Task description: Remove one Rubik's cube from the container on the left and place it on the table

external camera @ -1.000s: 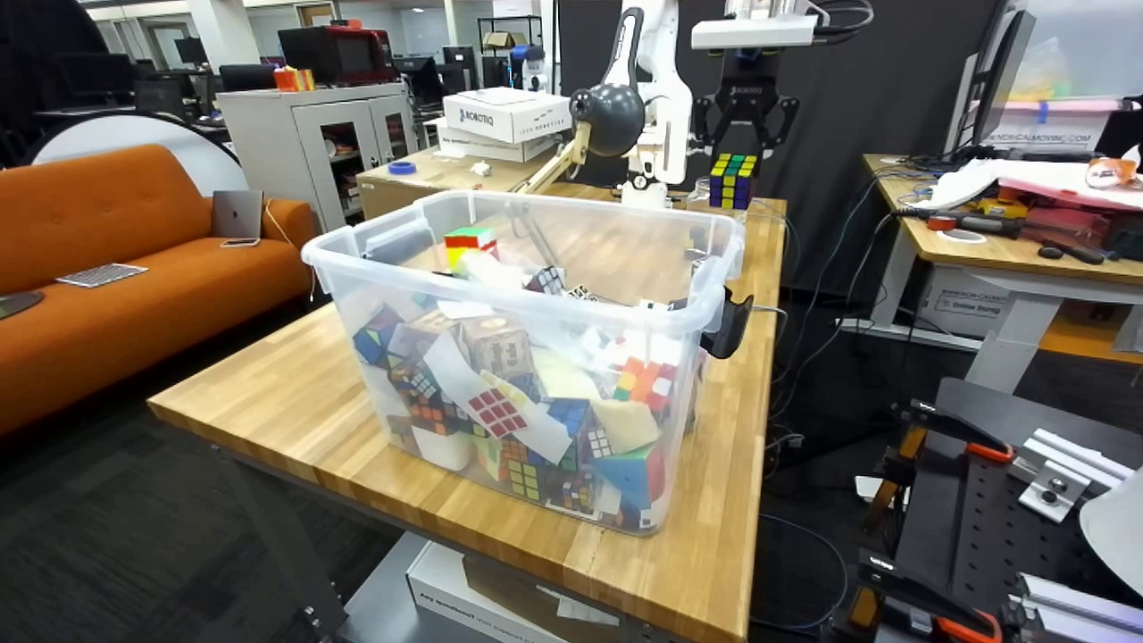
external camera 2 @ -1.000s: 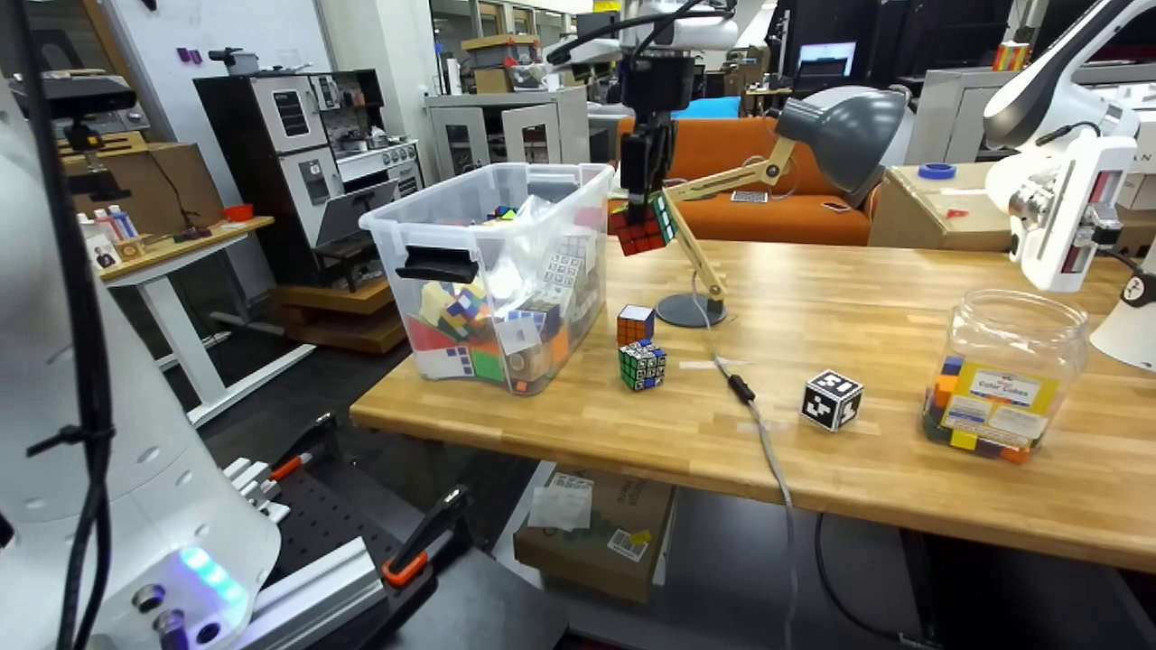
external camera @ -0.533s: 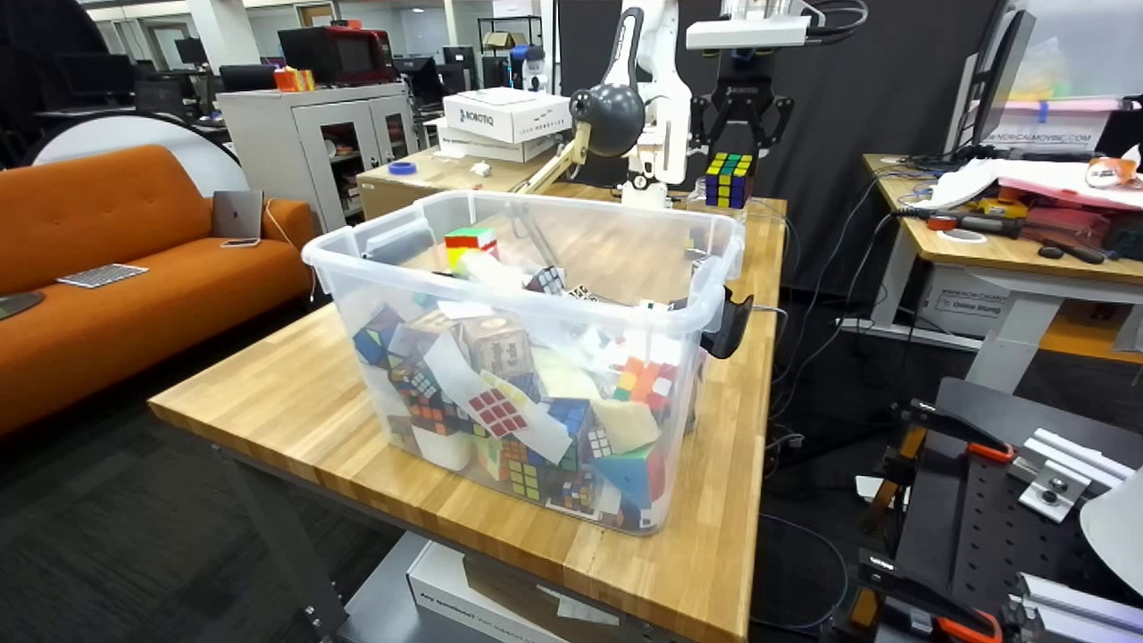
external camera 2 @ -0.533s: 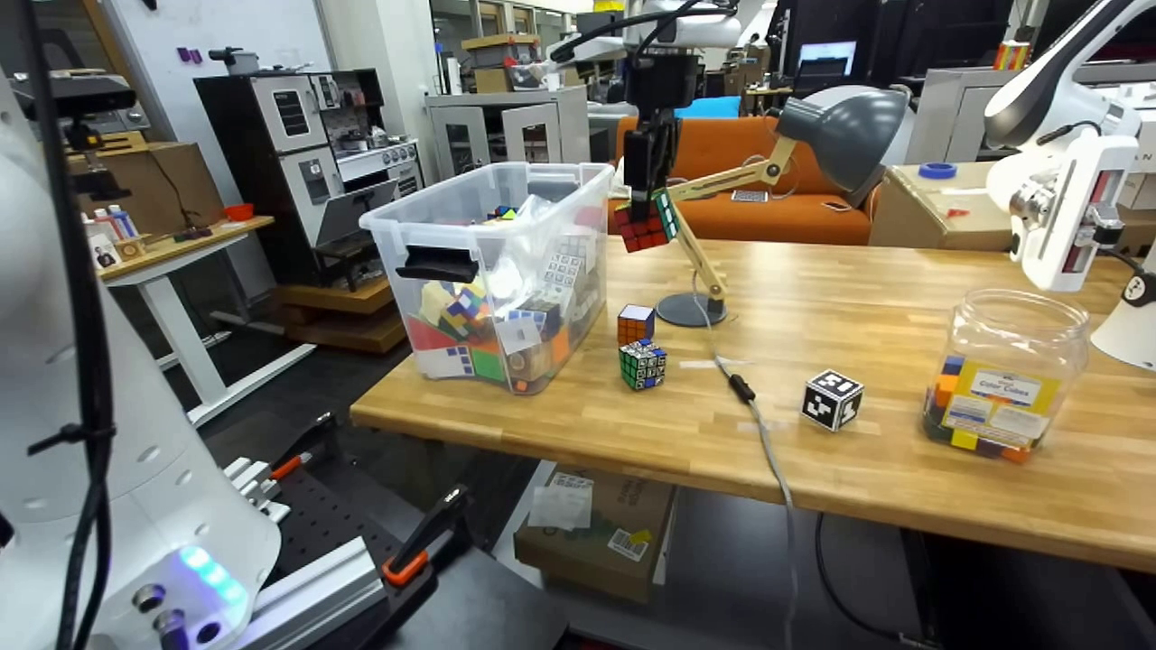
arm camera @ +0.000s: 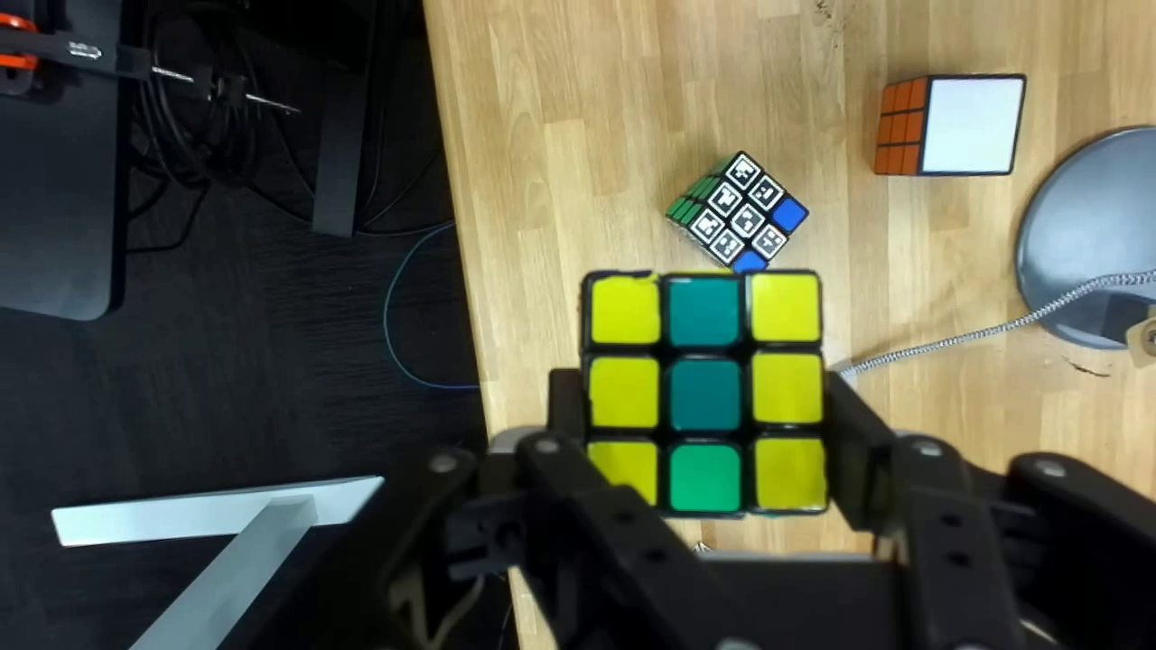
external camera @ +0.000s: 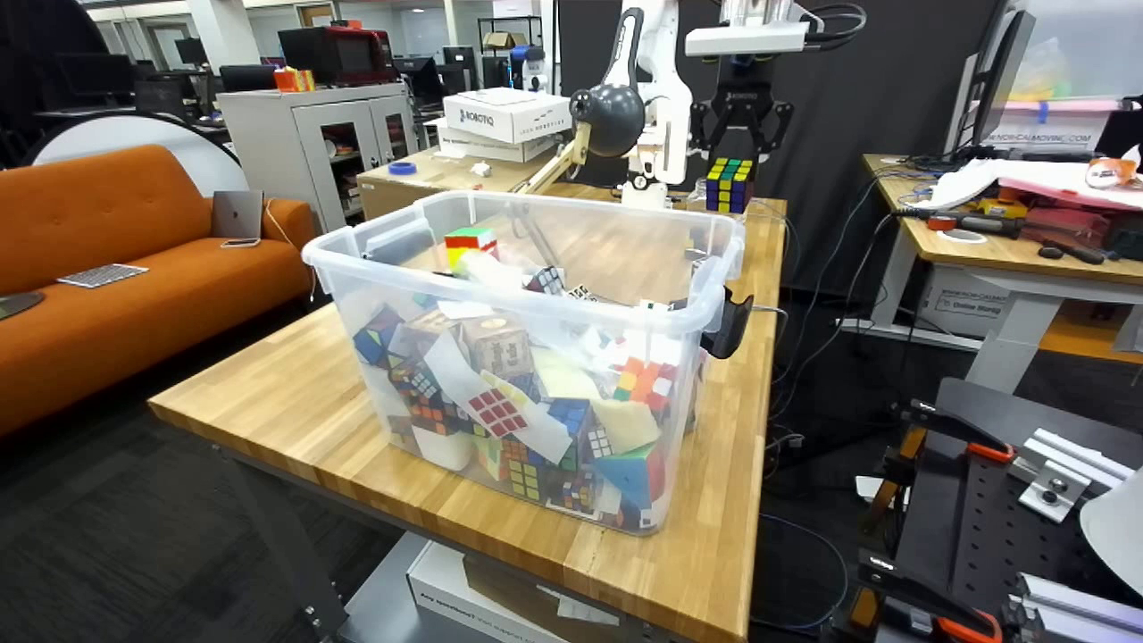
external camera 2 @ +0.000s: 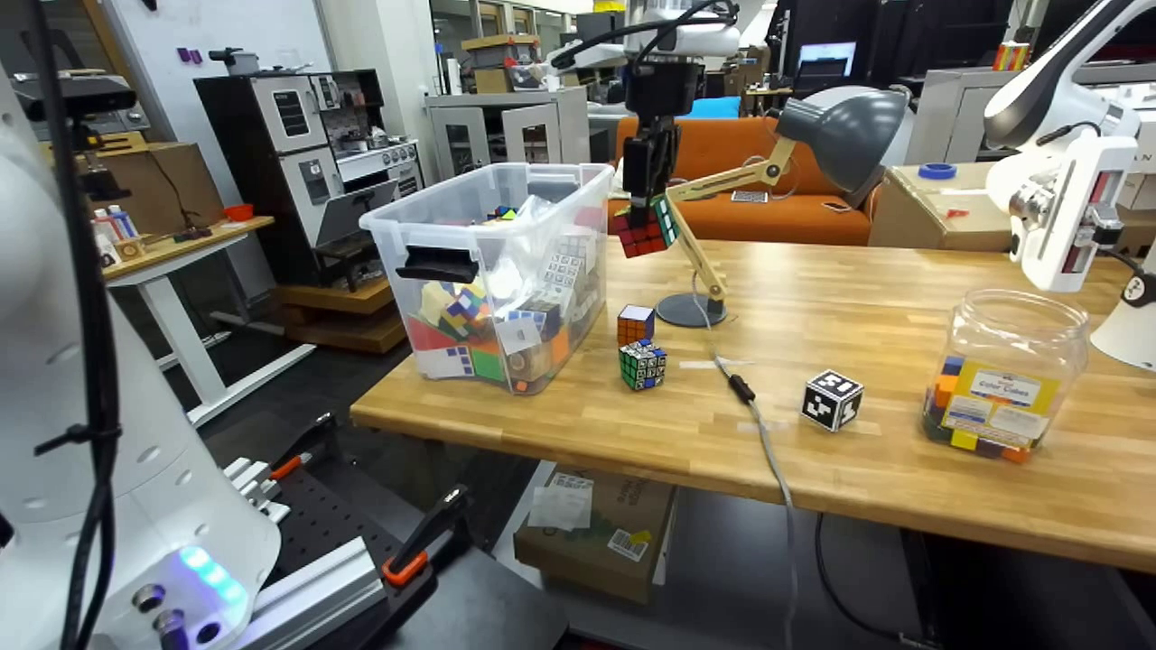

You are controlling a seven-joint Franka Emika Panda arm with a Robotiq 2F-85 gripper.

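Above the desk: the Rubik's cube, held in the air beside the container, outside its walls and not yet set down; what appears to be left is lowering and release.
Claw: clenched on that cube, its fingers pressing two opposite sides. Gripped this way, the cube leaves its yellow-and-green top in plain sight and its lower part free, which should suit a flat landing, though the views do not settle how level it hangs.
Container: tall-walled, clear and lidless, penning a jumble of cubes and papers; it asks for a high carry before any sideways move, which may be why the cube rides well above the wood.
Tag-faced cube and orange-and-white cube: resting on the desk, apart from each other, near the base of the lamp; likely the nearest obstacles when the claw comes down.
Lamp: on a broad round base, presumably for steadiness under its jointed arm, which runs behind the held cube in an exterior view; the gap there is hard to judge.
Jar: well apart from the claw, keeping small coloured blocks together.
Edge of the desk: close beside the cube in the wrist view, so a spot farther in would probably guard against a tumble on release.
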